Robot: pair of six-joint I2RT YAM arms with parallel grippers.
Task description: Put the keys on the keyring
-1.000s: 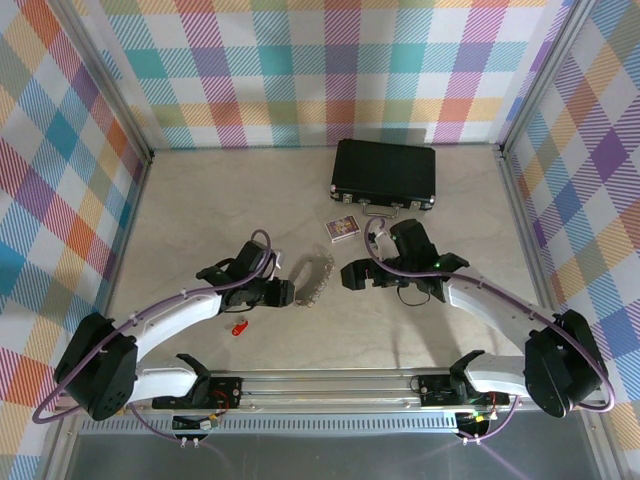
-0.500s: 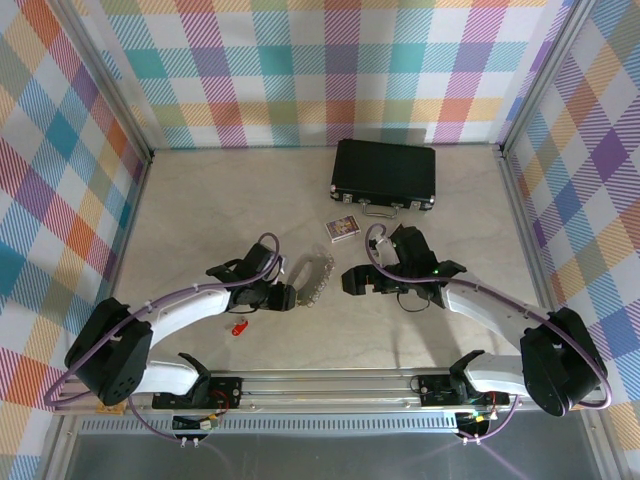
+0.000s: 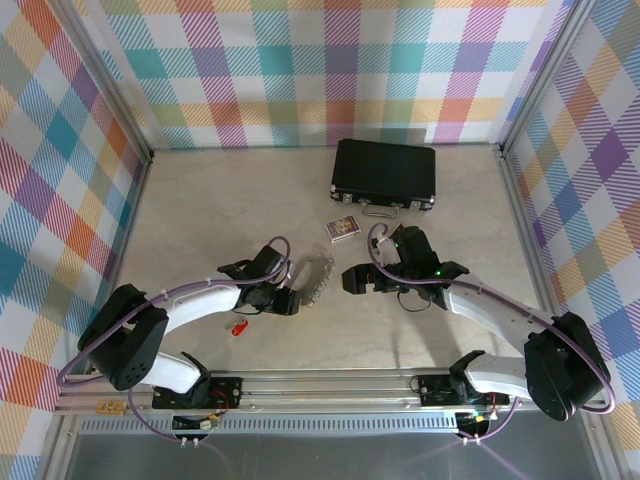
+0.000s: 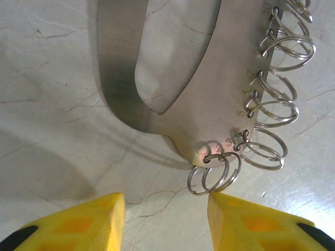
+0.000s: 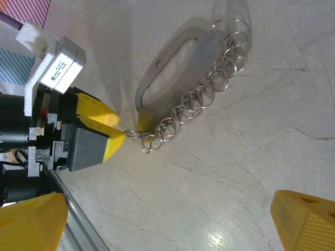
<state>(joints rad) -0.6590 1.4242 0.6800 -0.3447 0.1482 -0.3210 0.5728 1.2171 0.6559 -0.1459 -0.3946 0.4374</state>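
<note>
Left gripper (image 4: 166,201) and right gripper (image 3: 350,279) both agape beside the keyring (image 3: 316,276); key (image 3: 238,327) lies near-left; black case (image 3: 385,173) far.

White moulded shells are noted on the left arm (image 3: 190,300) and the right arm (image 3: 490,305), set between black joint housings; the bulkiest black housings are found at the shoulder ends. A purple cable (image 3: 275,245) is run along each arm in loose loops. Both bases are bolted to a silver aluminium rail (image 3: 330,385). A small green light (image 3: 437,266) is seen on the right arm's black wrist section. On the left gripper (image 4: 165,214), the wedge-shaped fingers (image 4: 78,225) are capped in bright yellow with black insets and backed by dark grey blocks; a white box with a printed label (image 5: 63,65) is mounted behind. The same yellow caps are recorded on the right gripper (image 5: 167,225).
</note>
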